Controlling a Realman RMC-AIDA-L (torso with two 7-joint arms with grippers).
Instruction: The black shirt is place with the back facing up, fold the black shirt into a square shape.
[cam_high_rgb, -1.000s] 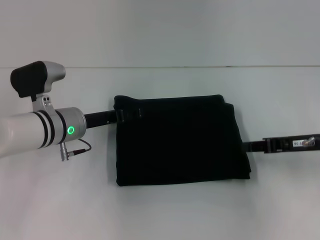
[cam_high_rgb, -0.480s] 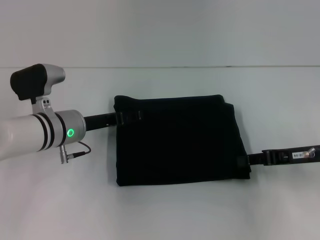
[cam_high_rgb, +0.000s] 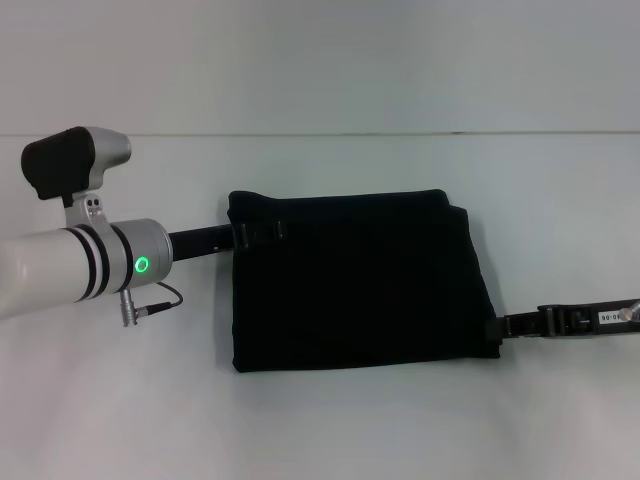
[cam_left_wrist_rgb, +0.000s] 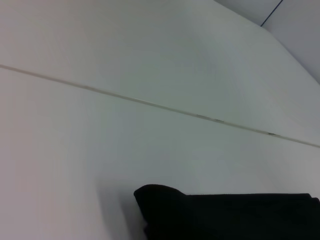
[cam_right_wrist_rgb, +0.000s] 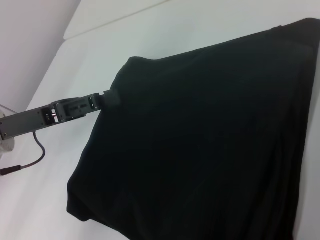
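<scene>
On white table (cam_high_rgb: 330, 430): folded black shirt (cam_high_rgb: 355, 280); left gripper (cam_high_rgb: 262, 232), right gripper (cam_high_rgb: 497, 328) at edges, grip unclear.

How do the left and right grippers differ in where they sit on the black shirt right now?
The left gripper meets the black shirt near its far corner, its tip lying over the cloth; the right gripper meets the near corner of the opposite side, only at the edge. Only the wrist end of the left arm shows in the head view; the right shows just a thin black link. Both are low at the shirt's edges on the white table.
</scene>
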